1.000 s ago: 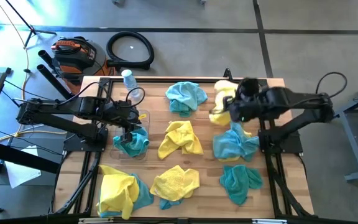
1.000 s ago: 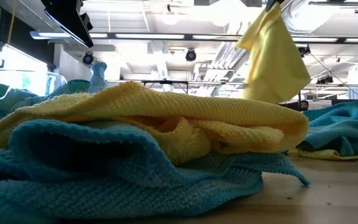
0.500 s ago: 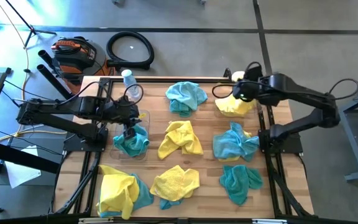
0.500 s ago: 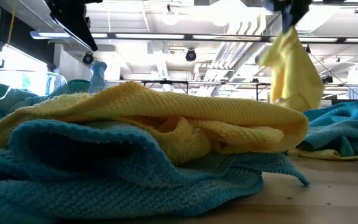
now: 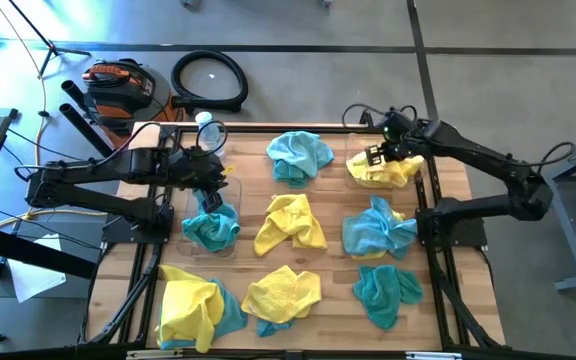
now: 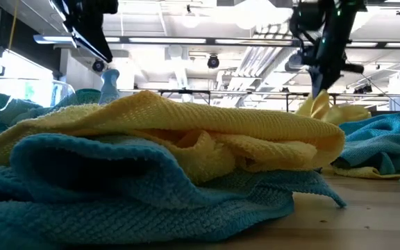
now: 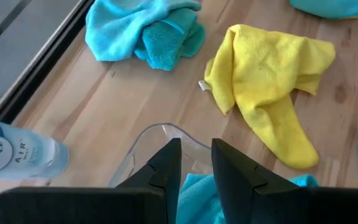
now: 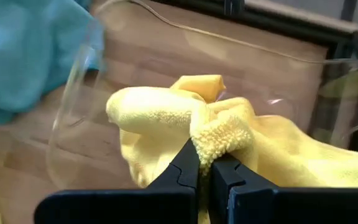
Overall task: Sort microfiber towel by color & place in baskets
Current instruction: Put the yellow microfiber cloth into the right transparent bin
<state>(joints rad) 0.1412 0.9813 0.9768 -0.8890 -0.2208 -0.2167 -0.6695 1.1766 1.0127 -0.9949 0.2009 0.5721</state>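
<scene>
Right gripper (image 8: 205, 163): pinched tight on a fold of the bright yellow fuzzy towel (image 8: 179, 118), inside the clear plastic bin at the far right (image 8: 73, 93) of the slatted wooden table (image 5: 333, 262).
Held yellow towel: bunched in a heap in that bin (image 5: 386, 170), its long axis running left to right; the pinched fold stands up toward the gripper.
Left gripper (image 7: 196, 163): fingers a little apart with nothing between them, hovering over the second clear bin on the left side (image 7: 143, 142).
Left bin contents: a crumpled teal towel (image 5: 211, 228) heaped inside, no clear direction to it.
Beside the left bin: a clear plastic bottle with a printed label (image 7: 14, 155), standing just at the far-left edge.
Far middle: a light blue and teal towel (image 5: 299, 155) in a loose mound.
Centre: a yellow towel (image 5: 290, 222), long axis running near to far, its tail pointing near.
Right middle: a light blue towel (image 5: 377, 229).
Near right: a teal towel (image 5: 388, 288).
Near middle: a yellow towel over a blue one (image 5: 281, 294).
Near left: a yellow and blue pair (image 5: 196, 306).
</scene>
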